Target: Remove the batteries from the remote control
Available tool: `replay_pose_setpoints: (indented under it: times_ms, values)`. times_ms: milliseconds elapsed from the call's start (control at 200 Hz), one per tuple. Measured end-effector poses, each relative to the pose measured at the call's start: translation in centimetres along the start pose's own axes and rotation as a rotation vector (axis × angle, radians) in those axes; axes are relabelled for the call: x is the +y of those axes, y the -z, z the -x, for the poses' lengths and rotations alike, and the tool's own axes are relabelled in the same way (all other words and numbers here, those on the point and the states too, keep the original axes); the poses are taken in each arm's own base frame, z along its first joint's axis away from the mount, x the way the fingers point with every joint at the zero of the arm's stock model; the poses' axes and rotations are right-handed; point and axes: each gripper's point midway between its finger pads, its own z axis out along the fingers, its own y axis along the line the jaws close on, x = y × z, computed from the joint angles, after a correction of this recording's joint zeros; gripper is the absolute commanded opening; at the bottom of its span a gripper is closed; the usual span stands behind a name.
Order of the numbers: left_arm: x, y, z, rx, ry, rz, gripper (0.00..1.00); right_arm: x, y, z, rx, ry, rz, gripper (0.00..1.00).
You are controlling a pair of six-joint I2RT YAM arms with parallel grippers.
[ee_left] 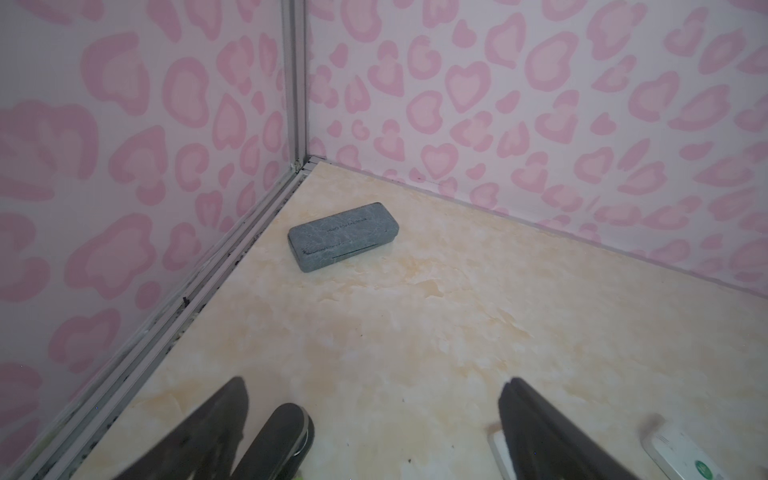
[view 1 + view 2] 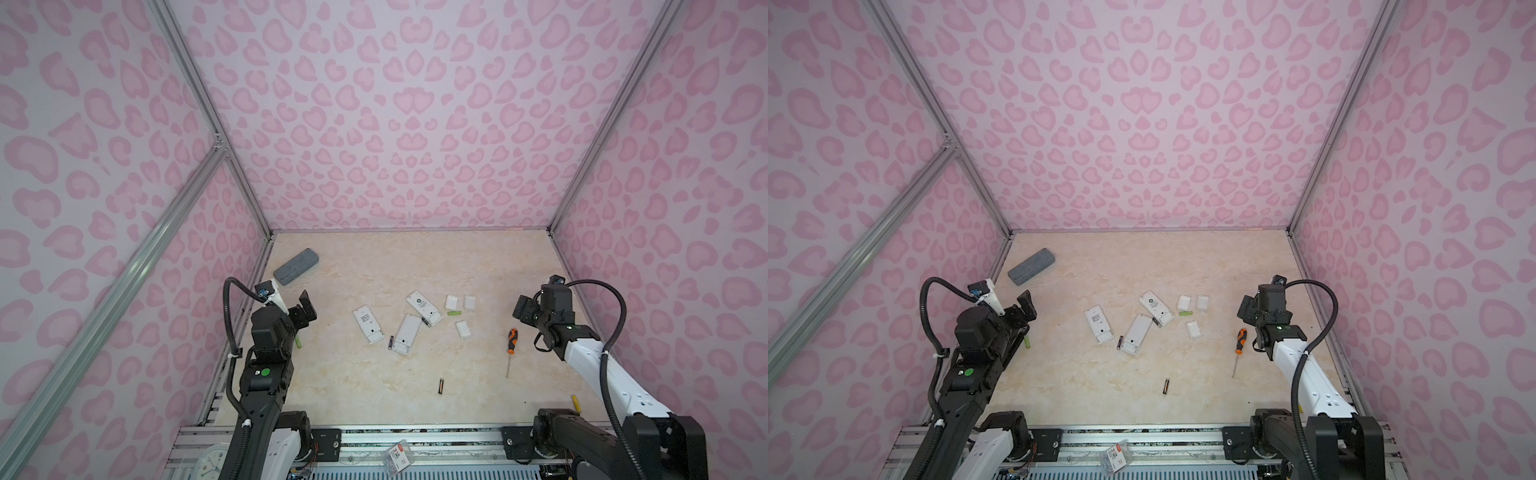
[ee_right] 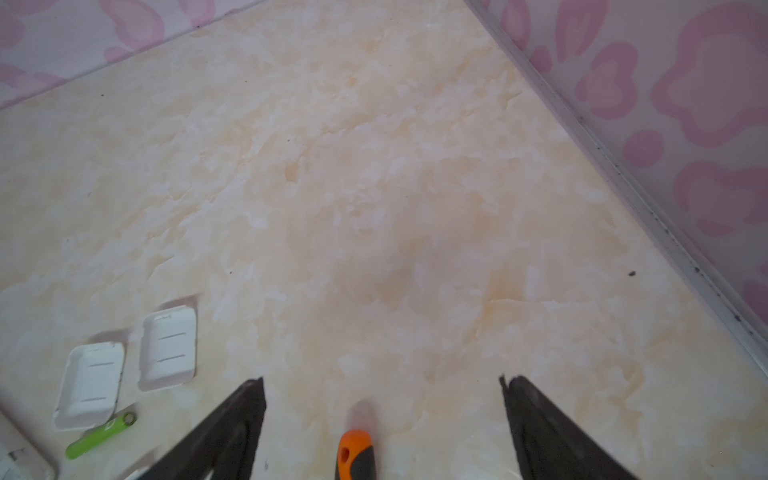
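Observation:
Three white remotes (image 2: 368, 324) (image 2: 408, 333) (image 2: 424, 306) lie mid-table, backs up. Loose batteries lie around them: a green one (image 2: 454, 312) (image 3: 99, 436), dark ones (image 2: 391, 342) (image 2: 440, 385), and another green one (image 2: 298, 342) by the left arm. My left gripper (image 2: 307, 309) (image 1: 374, 384) hovers open at the left. A dark cylinder with a metal rim (image 1: 286, 432) shows beside one finger, unclamped; I cannot tell what it is. My right gripper (image 2: 521, 309) (image 3: 383, 382) is open and empty above the screwdriver handle (image 3: 355, 455).
A grey case (image 2: 296, 266) (image 1: 343, 237) lies in the back left corner. Three white cover plates (image 2: 451, 302) (image 2: 469, 302) (image 2: 463, 329) sit right of the remotes. The orange-and-black screwdriver (image 2: 512, 343) lies at the right. Pink patterned walls close three sides.

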Motion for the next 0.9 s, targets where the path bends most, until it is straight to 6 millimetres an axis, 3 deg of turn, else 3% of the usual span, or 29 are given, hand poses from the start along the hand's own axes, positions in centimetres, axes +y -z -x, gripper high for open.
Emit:
replay_pose_setpoints:
  times_ms: [75, 230, 470, 625, 745, 900]
  values:
    - [1.1, -0.5, -2.0, -0.006, 0.022, 0.040, 0.97, -1.2, -0.9, -0.1, -0.009, -0.013, -0.039, 0.99]
    - [2.1, -1.9, -3.6, -0.015, 0.023, 0.088, 0.97, -2.4, -2.2, -0.2, -0.048, -0.002, -0.077, 0.99]
    - [3.0, -3.5, -7.2, 0.020, -0.023, 0.108, 0.97, -2.1, -2.2, -0.1, -0.173, 0.076, -0.025, 0.99]
    - [3.1, -3.9, -8.7, 0.010, -0.044, 0.099, 1.00, -1.5, -2.2, -2.3, -0.275, 0.104, 0.072, 0.99]
    - [2.5, -4.1, -8.1, -0.032, -0.070, 0.070, 1.00, -1.3, -2.0, -2.8, -0.358, 0.106, 0.112, 0.99]
    - [1.8, -4.6, -7.2, -0.080, -0.088, 0.037, 1.00, 0.4, -1.1, -0.1, -0.489, 0.124, 0.185, 0.99]
